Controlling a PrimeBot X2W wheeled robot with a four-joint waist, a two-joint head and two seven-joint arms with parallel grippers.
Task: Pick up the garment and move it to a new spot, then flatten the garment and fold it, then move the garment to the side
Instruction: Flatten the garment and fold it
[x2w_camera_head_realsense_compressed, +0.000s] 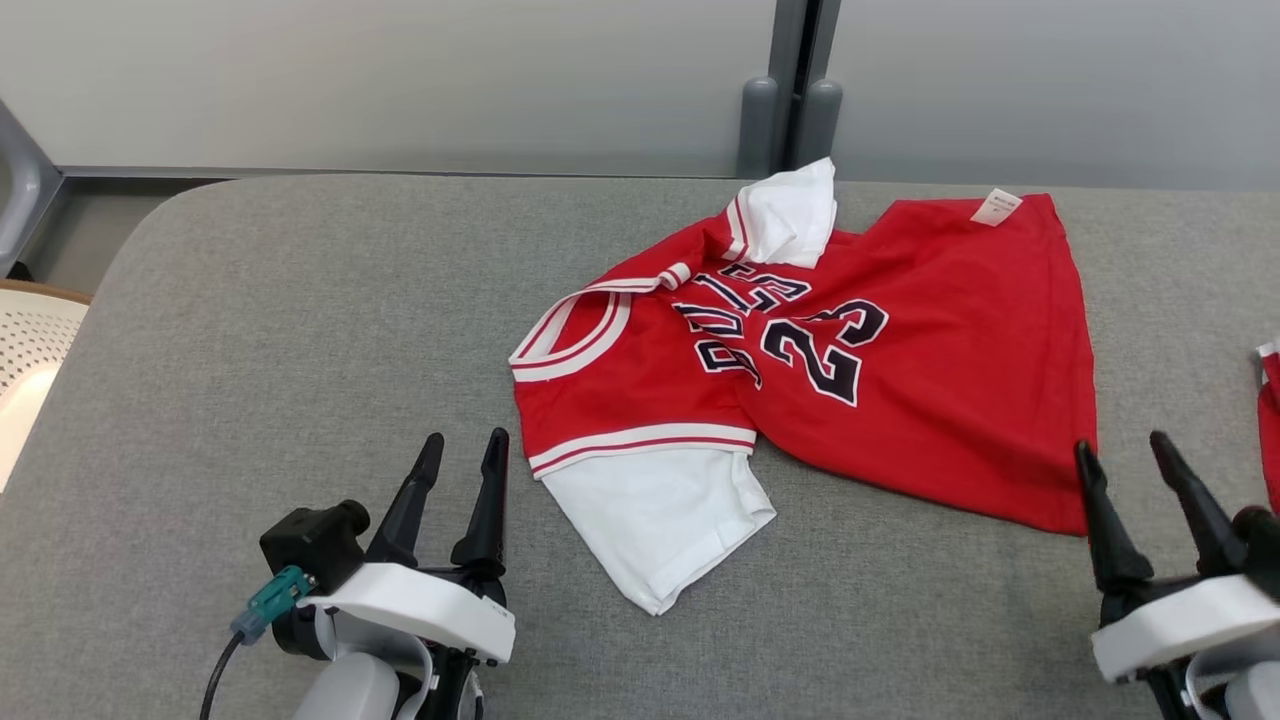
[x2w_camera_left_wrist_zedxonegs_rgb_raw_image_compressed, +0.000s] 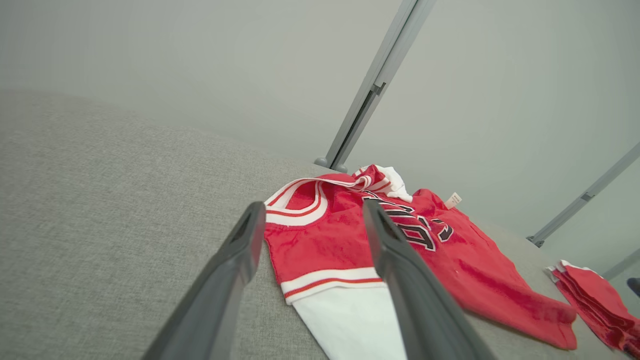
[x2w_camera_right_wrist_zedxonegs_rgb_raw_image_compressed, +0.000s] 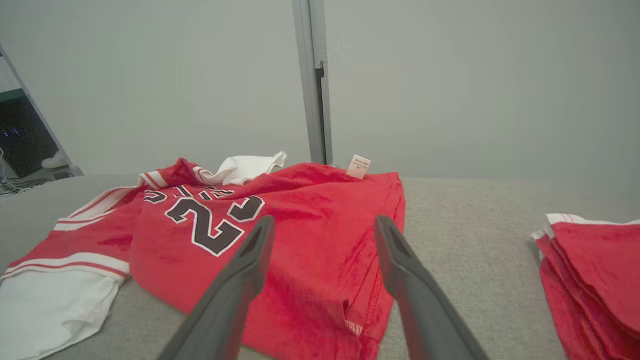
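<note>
You have a red jersey (x2w_camera_head_realsense_compressed: 900, 400) lying crumpled on the grey desk (x2w_camera_head_realsense_compressed: 250, 330), a bit right of the middle. I think the job now is the very first one: pick it up and carry it to a new spot. To do that well, grab it in two places far from each other, so it hangs wide and does not bunch up more. The near white sleeve (x2w_camera_head_realsense_compressed: 660, 520) lies just ahead and to the right of your left fingers (x2w_camera_head_realsense_compressed: 490, 490). The near corner of the red hem (x2w_camera_head_realsense_compressed: 1050, 500) is just beside your right fingers (x2w_camera_head_realsense_compressed: 1100, 520). Those look like the easy places to pinch. Go low, slide one finger under the cloth edge and pinch only the jersey (the desk top looks soft and could get caught too). Watch the other white sleeve (x2w_camera_head_realsense_compressed: 790, 215), which is flopped over the chest near the far edge. It may need a shake later to come loose. Keep away from the pile of folded red clothes (x2w_camera_right_wrist_zedxonegs_rgb_raw_image_compressed: 595, 270) off to the right. Right now both arms sit low at the near edge of the desk, one on each side of the jersey, pointing forward across it. Both sets of fingers are spread wide and hold nothing.
</note>
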